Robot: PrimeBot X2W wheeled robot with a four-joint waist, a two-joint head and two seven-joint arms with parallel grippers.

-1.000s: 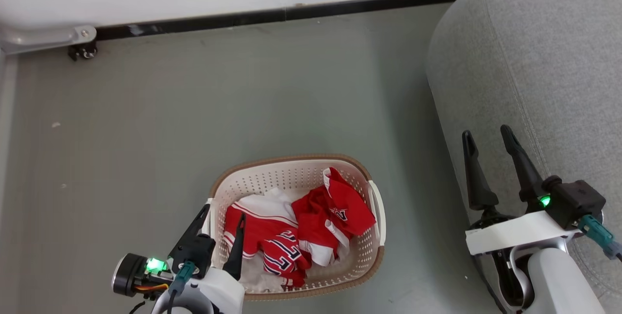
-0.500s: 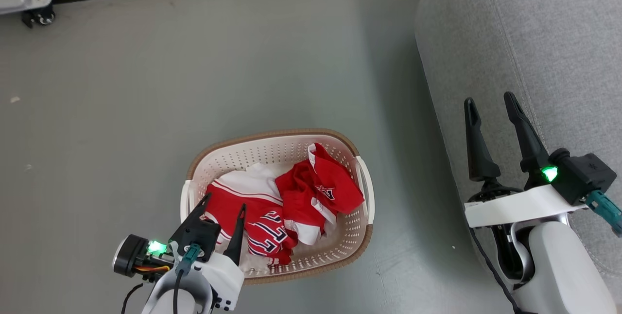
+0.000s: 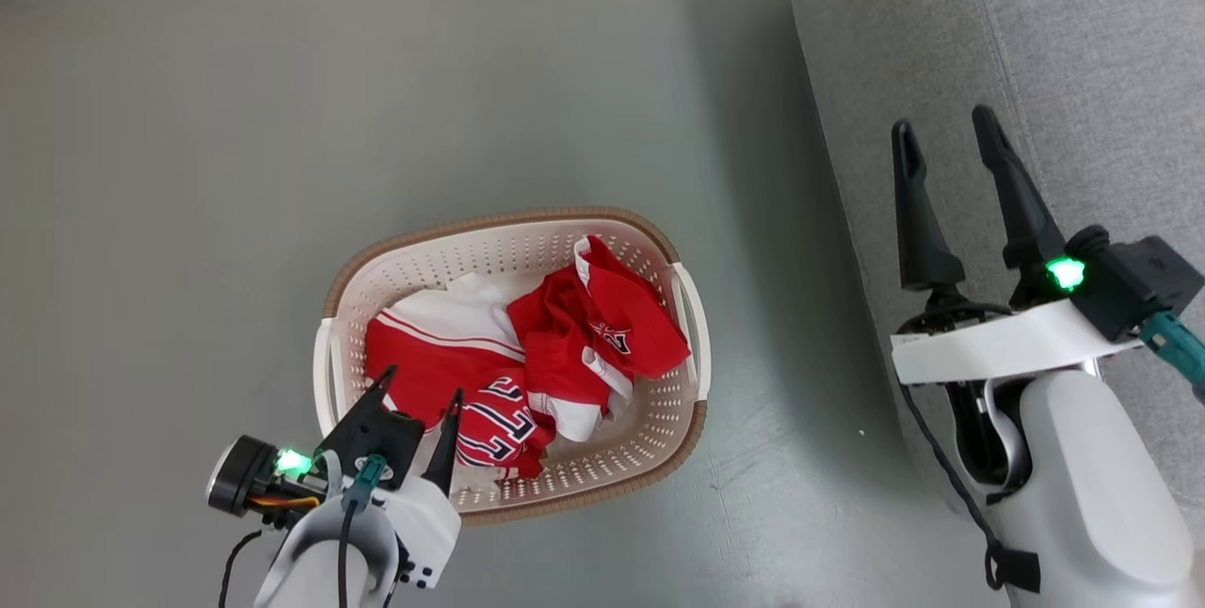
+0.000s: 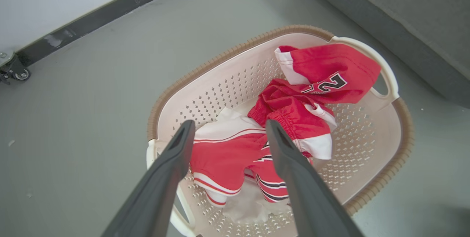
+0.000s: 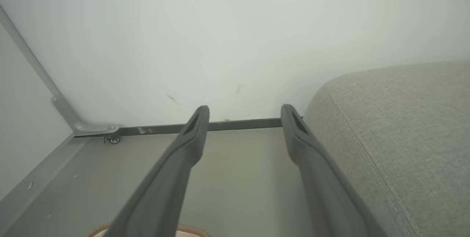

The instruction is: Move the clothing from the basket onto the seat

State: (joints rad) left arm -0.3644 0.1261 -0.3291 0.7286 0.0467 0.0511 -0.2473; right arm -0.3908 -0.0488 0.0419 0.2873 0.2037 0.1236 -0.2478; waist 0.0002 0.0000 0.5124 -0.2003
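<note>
Red clothing [image 3: 527,344] heaped in the basket [image 3: 490,217], left gripper [image 3: 421,383] over its edge with fingers apart, right gripper [image 3: 941,121] also spread, empty, by the seat [image 3: 1036,24]

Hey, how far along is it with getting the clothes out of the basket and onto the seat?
Done: nothing yet; the red clothing lies in the basket. In hand: the left gripper hangs open over the clothing, gripping nothing; the right gripper is open by the seat. Left: grasp, lift and carry every garment to the seat.
</note>
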